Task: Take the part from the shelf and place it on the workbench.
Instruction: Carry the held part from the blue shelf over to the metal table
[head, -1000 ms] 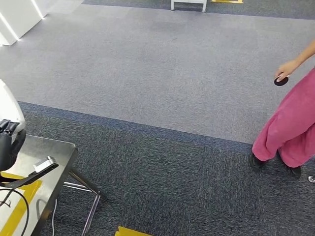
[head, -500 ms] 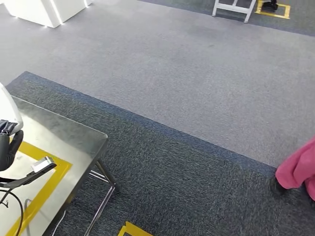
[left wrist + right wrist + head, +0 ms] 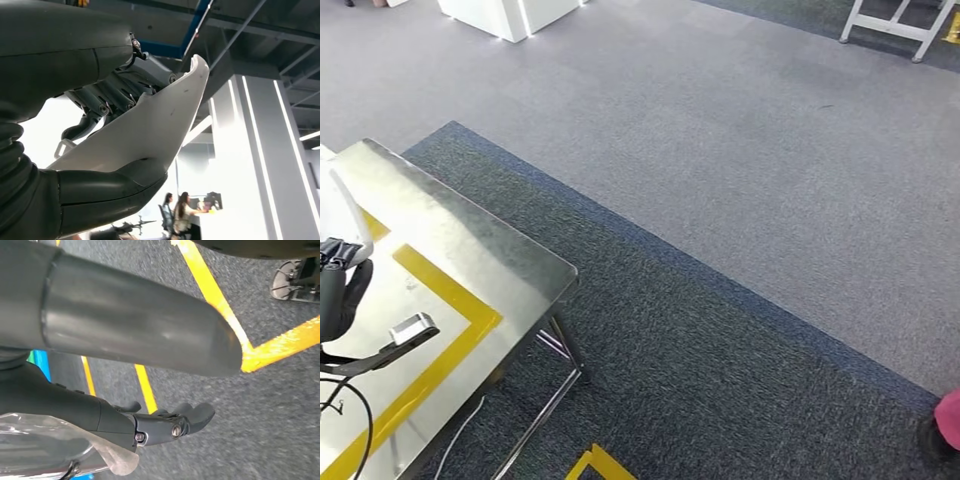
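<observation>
Left wrist view looks up along the left hand point(image 3: 113, 100), whose dark fingers point(image 3: 90, 102) and thick grey thumb clamp a white part point(image 3: 151, 127) — a smooth, curved shell of glossy plastic that narrows to a blunt tip and has a few faint scuffs. From the head view the same part point(image 3: 339, 205) is a white curve at the picture's left edge, raised over the workbench point(image 3: 471, 250). That bench has a brushed, reflective steel top with rounded corners, a yellow tape outline point(image 3: 444, 290) and thin metal legs. Beyond its edge lies open carpet point(image 3: 712, 200) (dark speckled near the bench, paler grey further off). The right hand point(image 3: 166, 425) hangs over dark carpet with yellow floor lines point(image 3: 211, 295) — fingers loosely extended, gripping nothing.
</observation>
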`<state>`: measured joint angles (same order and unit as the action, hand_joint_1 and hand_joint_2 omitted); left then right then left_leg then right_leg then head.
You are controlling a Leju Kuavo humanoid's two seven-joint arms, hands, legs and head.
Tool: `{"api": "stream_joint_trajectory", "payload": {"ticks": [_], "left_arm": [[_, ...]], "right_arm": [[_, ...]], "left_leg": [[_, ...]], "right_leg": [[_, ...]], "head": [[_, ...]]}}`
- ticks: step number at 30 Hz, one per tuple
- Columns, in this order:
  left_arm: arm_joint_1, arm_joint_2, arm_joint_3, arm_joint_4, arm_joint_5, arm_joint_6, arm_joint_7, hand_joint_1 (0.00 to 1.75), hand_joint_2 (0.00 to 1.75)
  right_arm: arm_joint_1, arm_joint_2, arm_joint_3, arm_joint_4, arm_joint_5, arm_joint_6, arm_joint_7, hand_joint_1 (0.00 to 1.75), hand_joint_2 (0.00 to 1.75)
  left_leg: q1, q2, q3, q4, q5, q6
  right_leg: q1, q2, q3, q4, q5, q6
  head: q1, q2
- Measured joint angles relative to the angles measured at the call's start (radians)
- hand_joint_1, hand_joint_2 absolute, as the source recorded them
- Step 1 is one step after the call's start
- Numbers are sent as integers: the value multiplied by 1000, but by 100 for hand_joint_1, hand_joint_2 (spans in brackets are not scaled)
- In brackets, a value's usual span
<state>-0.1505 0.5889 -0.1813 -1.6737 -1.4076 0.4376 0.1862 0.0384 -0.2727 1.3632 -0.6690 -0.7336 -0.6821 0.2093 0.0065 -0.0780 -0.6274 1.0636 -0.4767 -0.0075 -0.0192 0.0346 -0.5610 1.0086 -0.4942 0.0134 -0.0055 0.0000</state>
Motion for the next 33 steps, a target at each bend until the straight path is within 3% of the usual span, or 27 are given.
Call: {"api": "stream_joint_trajectory", "payload": {"ticks": [2, 4, 5, 6, 7, 9, 11, 13, 14, 15, 17, 19, 20, 21, 22, 24, 26, 28, 30, 31, 33], "left_arm": [[-6, 2, -1, 2, 0, 0, 0, 175, 175], [-6, 1, -2, 4, 0, 0, 0, 175, 175], [-5, 1, -3, 6, 0, -1, 0, 175, 175], [-5, 1, -3, 7, 0, -1, 0, 175, 175], [-5, 1, -3, 7, 0, -1, 0, 175, 175], [-8, 3, -2, 8, 0, 0, 0, 175, 175], [-11, 4, -1, 8, 0, 0, 0, 175, 175], [-11, 8, -1, 8, 0, 1, 0, 175, 175], [-12, 10, 0, 8, 0, 1, 0, 175, 175], [-14, 11, 0, 8, 1, 2, 0, 175, 175], [-18, 10, 0, 8, 1, 2, 0, 175, 175], [-17, 7, -3, 9, 1, 2, 0, 175, 175], [-17, 7, -4, 10, 1, 2, 0, 175, 175], [-17, 6, -5, 10, 1, 3, 0, 175, 175], [-17, 6, -5, 11, 1, 3, 0, 175, 175], [-17, 6, -5, 11, 1, 3, 0, 175, 175], [-18, 7, -5, 11, 1, 5, 0, 175, 175], [-17, 10, -5, 11, 1, 6, 1, 175, 175], [-15, 15, -3, 12, 1, 6, 3, 175, 175], [-16, 17, -2, 12, 2, 6, 5, 175, 175], [-17, 17, -2, 12, 2, 6, 7, 175, 175]], "right_arm": [[2, -1, 0, -2, 0, 0, 0, 0, 0], [3, -3, -1, -2, 0, 0, 0, 0, 0], [3, -3, -1, -2, 0, 0, 0, 0, 0], [3, -3, -1, -2, 0, 0, 0, 0, 0], [3, -3, -1, -4, 0, 0, 0, 0, 0], [3, -3, -1, -7, 1, 0, -1, 0, 0], [2, -3, -2, -9, 1, 0, -2, 0, 0], [0, -3, -4, -10, 1, 0, -3, 0, 0], [0, -4, -5, -10, 1, 0, -3, 0, 0], [-1, -4, -7, -11, 2, 0, -3, 0, 0], [-1, -6, -9, -14, 2, 0, -4, 0, 0], [1, -6, -11, -15, 2, 0, -4, 0, 0], [3, -6, -12, -15, 1, 0, -4, 0, 0], [5, -6, -14, -15, 1, 0, -4, 0, 0], [6, -6, -15, -15, 1, 0, -5, 0, 0], [6, -6, -16, -15, 1, 0, -6, 0, 0], [6, -6, -18, -15, 2, 0, -11, 0, 0], [7, -6, -21, -16, 2, 0, -15, 0, 0], [7, -6, -23, -17, 1, 0, -16, 0, 0], [7, -6, -23, -17, 1, 0, -16, 0, 0], [10, -6, -24, -17, 0, 0, -15, 0, 0]], "left_leg": [[1, 55, -54, 117, -60, -10], [7, 67, -109, 231, -100, -17], [9, 68, -114, 241, -93, -19], [10, 73, -99, 210, -66, -19], [9, 84, -65, 145, -28, -17], [-2, 137, 3, 14, 20, -6], [-14, 168, 23, -36, 23, 6], [-13, 144, 22, -43, 25, 17], [-9, 131, 24, -47, 26, 23], [-5, 118, 26, -51, 29, 30], [-1, 94, 29, -55, 31, 38], [0, 67, 29, -54, 30, 41], [0, 52, 30, -54, 30, 41], [0, 36, 31, -53, 29, 40], [1, 21, 32, -52, 27, 38], [2, -5, 31, -45, 23, 31], [4, -29, 25, -41, 22, 18], [9, -52, 20, -45, 26, 4], [8, -30, 11, -25, 13, -6], [6, -3, -6, 13, -8, -11], [7, 51, -64, 140, -69, -18]], "right_leg": [[1, -28, 5, -2, -4, -9], [3, -57, 9, -2, -9, -12], [3, -71, 12, -2, -12, -11], [3, -85, 16, -2, -16, -10], [3, -98, 22, -2, -20, -8], [7, -121, 33, -2, -29, 0], [13, -145, 40, -3, -36, 9], [16, -166, 45, -7, -43, 20], [14, -155, 45, -1, -52, 25], [13, -130, 35, 23, -69, 29], [9, -63, -21, 136, -121, 32], [8, -38, -97, 265, -159, 35], [9, -36, -119, 287, -151, 35], [8, -34, -121, 268, -122, 35], [7, -27, -104, 211, -79, 34], [1, 16, -50, 74, -13, 30], [-1, 46, -19, 14, -2, 24], [0, 28, -11, 9, -2, 12], [-2, 3, -4, 2, 0, 0], [-3, -11, -1, -1, 0, -5], [-1, -38, 4, -3, -4, -13]], "head": [[-8, 0], [-8, 0], [-9, 0], [-9, 0], [-9, 0], [-9, 0], [-9, 0], [-8, 0], [-7, 0], [-6, 0], [0, 0], [3, 0], [3, 0], [3, 0], [4, 0], [5, 0], [5, 0], [5, 0], [0, 0], [-3, 0], [-10, 0]]}}
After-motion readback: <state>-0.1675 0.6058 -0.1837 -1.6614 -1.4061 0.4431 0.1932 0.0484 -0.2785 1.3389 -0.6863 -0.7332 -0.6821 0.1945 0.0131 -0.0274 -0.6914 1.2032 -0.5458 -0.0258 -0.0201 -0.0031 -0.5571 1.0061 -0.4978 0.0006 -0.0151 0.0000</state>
